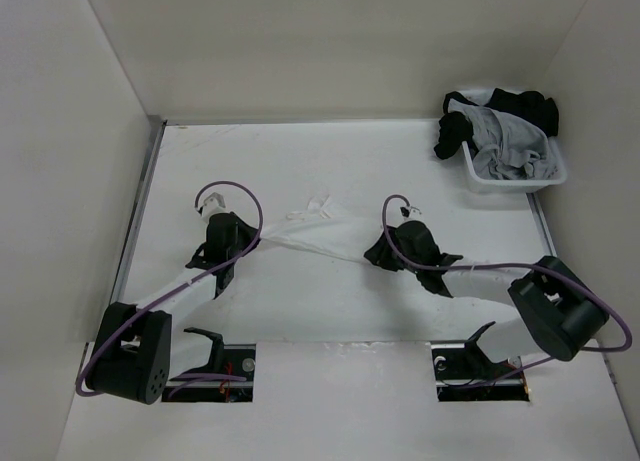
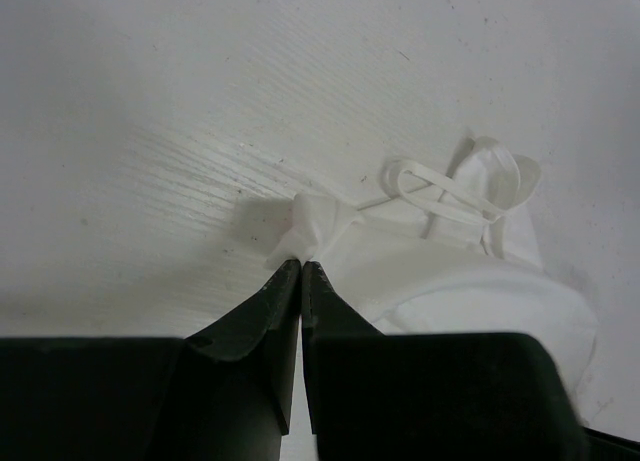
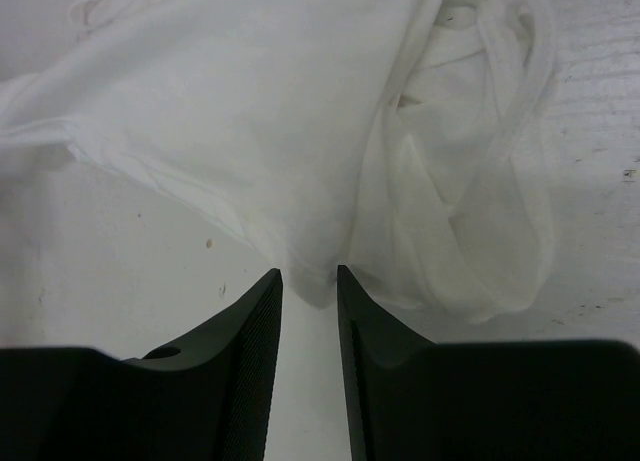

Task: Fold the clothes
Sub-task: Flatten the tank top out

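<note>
Nearest the bases, the left claw (image 2: 301,266) was shut tight on one corner of the white top (image 2: 450,281), and a pinched tip of cloth poked out just past its jaws. The right claw (image 3: 310,276) had its jaws parted, with a hanging fold of the top at their mouth but not clamped; whether cloth touched the pads could not be told. Between the claws the top lay on the table (image 1: 330,311) as a bunched, narrow band, its thin straps (image 2: 440,196) looped on the far side. At the back right corner a basket (image 1: 505,185) held a grey garment (image 1: 505,146) and black garments (image 1: 455,131), well apart from the work. The step in hand looked like spreading the top flat before any fold. The next move probably called for the right claw to close on a true edge or corner — not the loose middle fold — and draw away from the left so the cloth opened out.
</note>
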Controlling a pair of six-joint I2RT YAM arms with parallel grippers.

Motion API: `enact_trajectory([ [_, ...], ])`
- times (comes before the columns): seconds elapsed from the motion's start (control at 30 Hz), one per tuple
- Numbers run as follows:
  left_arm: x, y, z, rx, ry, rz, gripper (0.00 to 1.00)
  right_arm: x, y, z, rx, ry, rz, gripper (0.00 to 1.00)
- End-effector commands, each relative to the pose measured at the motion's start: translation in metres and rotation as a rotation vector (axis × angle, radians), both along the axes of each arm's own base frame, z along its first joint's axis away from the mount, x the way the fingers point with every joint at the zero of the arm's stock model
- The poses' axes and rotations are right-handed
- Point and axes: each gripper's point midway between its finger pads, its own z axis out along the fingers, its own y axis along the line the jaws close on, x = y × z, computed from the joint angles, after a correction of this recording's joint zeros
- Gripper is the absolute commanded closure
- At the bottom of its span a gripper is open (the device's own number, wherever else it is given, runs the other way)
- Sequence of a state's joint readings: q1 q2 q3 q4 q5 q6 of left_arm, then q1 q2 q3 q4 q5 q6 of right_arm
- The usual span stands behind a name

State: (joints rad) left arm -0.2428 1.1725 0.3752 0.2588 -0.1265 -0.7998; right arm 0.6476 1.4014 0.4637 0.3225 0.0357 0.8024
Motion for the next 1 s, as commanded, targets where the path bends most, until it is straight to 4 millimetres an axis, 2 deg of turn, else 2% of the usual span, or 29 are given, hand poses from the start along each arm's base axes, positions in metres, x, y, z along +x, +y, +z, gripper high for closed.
enact_trajectory([
  [0.0,0.007,-0.002,0.012,-0.021,-0.054,-0.001,0.96,0.019,0.007,0.020,0.049,-0.056,-0.019,0.68],
  [0.2,0.007,-0.002,0.012,-0.020,-0.054,0.000,0.96,0.017,0.009,0.012,0.044,-0.029,-0.004,0.68],
  [0.33,0.007,-0.001,0.011,-0.020,-0.051,0.002,0.96,0.016,0.011,0.013,0.053,-0.028,-0.002,0.73],
  [0.47,0.006,-0.002,0.011,-0.021,-0.051,0.001,0.96,0.015,0.010,0.019,0.061,-0.037,-0.003,0.73],
  [0.77,0.007,-0.003,0.014,-0.026,-0.057,0.000,0.96,0.013,0.013,0.022,0.074,-0.033,0.013,0.98],
  [0.87,0.011,-0.004,0.032,-0.055,-0.096,0.011,0.97,0.011,0.012,0.043,0.101,-0.068,0.019,1.00],
  [0.97,0.010,-0.010,0.076,-0.111,-0.172,0.004,0.97,0.003,0.007,0.089,0.120,-0.142,0.032,1.00],
])
